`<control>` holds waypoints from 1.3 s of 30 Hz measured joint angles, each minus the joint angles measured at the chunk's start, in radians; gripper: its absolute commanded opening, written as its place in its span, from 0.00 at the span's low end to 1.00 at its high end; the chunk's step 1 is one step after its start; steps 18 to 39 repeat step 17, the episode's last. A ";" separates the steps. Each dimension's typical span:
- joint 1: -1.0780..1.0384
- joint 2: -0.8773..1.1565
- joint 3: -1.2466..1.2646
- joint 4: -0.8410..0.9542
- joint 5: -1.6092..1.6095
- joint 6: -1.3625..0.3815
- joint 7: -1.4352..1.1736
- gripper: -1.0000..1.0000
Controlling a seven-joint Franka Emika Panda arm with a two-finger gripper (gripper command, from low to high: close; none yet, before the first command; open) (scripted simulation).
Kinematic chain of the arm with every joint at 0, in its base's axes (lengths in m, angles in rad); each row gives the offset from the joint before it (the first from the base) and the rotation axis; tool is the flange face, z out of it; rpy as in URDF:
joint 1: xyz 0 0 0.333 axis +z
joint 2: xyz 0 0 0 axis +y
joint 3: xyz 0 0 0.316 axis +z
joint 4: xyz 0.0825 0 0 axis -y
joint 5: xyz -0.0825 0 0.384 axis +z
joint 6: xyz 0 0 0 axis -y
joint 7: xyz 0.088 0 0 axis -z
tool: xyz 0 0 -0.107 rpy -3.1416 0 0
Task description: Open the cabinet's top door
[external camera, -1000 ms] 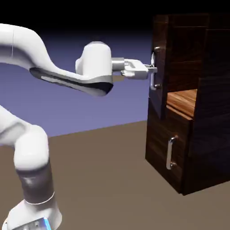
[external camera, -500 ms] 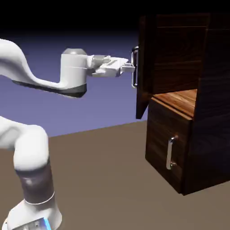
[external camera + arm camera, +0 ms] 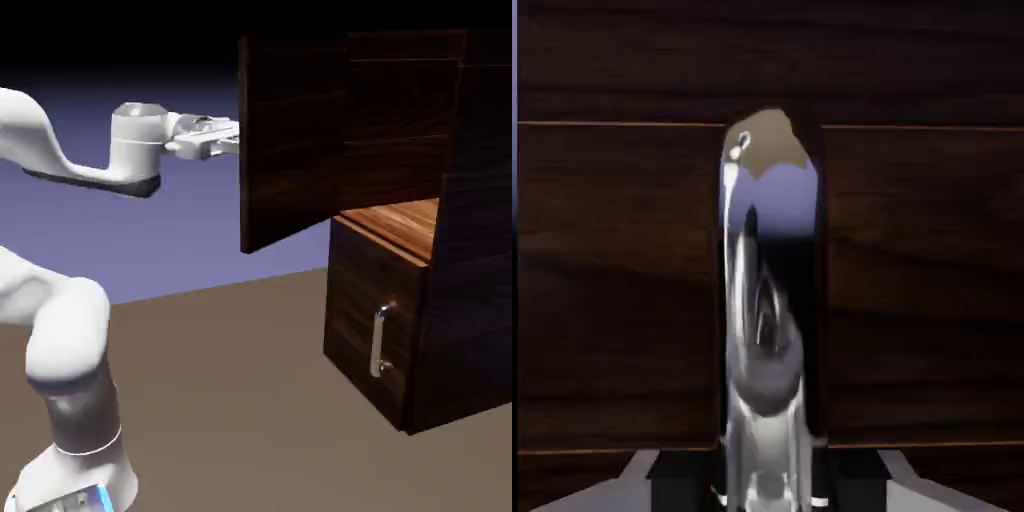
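Note:
The dark wooden cabinet [image 3: 455,300] stands at the exterior view's right. Its top door [image 3: 292,140] is swung far out to the left, and the broad panel now hides its own handle in this view. My gripper [image 3: 228,137] reaches level to the door's left edge, with the fingertips lost behind that edge. In the hand view the silver bar handle [image 3: 757,330] runs upright through the middle against the door's dark wood [image 3: 622,280]. My gripper [image 3: 767,492] is shut on that bar at the bottom edge.
Behind the open door a lighter wooden shelf [image 3: 405,222] shows inside the cabinet. The shorter lower panel [image 3: 355,310] is closed, with its short silver handle [image 3: 380,341]. The brown table [image 3: 250,400] spreads in front, and my arm's base [image 3: 70,440] stands at lower left.
The top door has swung from slightly ajar to wide open, its edge moving left. My gripper moved left and back with the handle, staying shut on it.

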 measured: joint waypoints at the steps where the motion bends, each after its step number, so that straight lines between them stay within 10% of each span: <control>1: -0.028 0.012 0.036 0.031 0.016 -0.040 0.000 0.00; 17: -0.593 0.003 0.532 0.523 0.214 -0.482 -0.071 0.00; 39: -0.593 0.003 0.532 0.523 0.214 -0.482 -0.071 0.00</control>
